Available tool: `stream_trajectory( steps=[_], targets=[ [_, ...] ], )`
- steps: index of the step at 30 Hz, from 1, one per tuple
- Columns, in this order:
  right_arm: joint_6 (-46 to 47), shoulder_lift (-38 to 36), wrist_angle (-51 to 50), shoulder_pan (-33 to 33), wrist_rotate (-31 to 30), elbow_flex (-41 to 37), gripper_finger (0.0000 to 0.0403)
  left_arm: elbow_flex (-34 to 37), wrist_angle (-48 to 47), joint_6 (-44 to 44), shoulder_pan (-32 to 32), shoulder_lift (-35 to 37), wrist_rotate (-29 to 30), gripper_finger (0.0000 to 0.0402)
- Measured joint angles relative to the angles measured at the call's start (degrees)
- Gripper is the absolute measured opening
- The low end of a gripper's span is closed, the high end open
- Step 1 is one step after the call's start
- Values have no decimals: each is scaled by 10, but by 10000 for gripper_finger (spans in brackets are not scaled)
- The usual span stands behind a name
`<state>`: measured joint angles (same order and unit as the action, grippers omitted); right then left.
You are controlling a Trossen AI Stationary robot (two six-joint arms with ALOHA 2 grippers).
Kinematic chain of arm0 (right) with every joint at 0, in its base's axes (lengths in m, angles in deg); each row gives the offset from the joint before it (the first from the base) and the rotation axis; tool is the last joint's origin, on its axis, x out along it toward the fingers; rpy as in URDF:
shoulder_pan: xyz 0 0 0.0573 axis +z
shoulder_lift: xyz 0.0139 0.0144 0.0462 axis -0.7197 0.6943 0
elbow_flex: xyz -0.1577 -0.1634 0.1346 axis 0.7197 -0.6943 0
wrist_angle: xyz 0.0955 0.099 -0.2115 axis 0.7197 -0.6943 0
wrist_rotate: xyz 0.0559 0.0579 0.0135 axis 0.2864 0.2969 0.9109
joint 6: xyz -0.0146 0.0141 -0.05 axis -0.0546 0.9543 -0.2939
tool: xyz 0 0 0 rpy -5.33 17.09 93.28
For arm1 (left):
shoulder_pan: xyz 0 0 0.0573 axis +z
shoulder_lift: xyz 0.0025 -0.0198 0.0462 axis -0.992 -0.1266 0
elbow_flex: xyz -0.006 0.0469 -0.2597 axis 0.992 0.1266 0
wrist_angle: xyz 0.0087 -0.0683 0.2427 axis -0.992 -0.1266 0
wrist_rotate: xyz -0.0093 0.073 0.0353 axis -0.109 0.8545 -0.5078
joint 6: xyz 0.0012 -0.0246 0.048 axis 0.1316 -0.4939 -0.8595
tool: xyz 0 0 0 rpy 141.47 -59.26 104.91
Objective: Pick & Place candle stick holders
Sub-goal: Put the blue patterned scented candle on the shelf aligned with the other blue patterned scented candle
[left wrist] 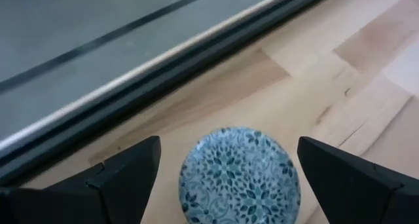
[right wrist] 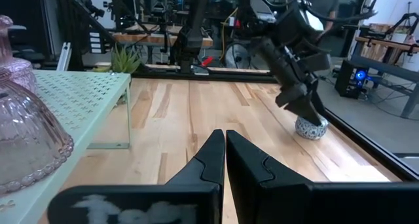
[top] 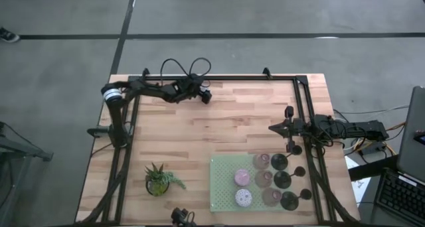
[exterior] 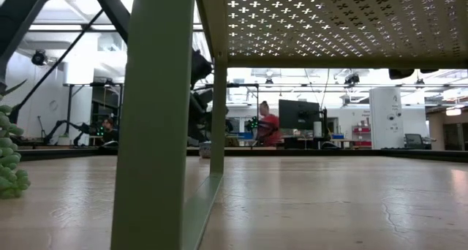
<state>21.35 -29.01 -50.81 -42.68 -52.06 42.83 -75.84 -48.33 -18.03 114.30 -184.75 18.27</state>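
Note:
A short round pale-blue patterned candle stick holder stands on its base on the wooden table, near the far edge. My left gripper is open just above and around it. One finger stands on each side, with a gap to the holder on both. From the right wrist view the same holder shows below that gripper. Several more holders, pink, lilac and black, stand on a pale green perforated rack at the near right. My right gripper waits shut by the right edge.
A black frame rail runs along the far edge just behind the blue holder. A small green potted plant stands at the near left. The wood between the rack and the far edge is bare. People sit in the room beyond.

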Motion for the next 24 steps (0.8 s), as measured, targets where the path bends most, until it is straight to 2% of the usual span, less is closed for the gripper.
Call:
stream_trajectory(
  steps=[19,24],
  targets=[
    [0,0,0,0,0,0,8,6,-8,7,3,-30,-19,362],
    [0,0,0,0,0,0,8,7,-3,-9,3,-35,-19,337]
  ],
)
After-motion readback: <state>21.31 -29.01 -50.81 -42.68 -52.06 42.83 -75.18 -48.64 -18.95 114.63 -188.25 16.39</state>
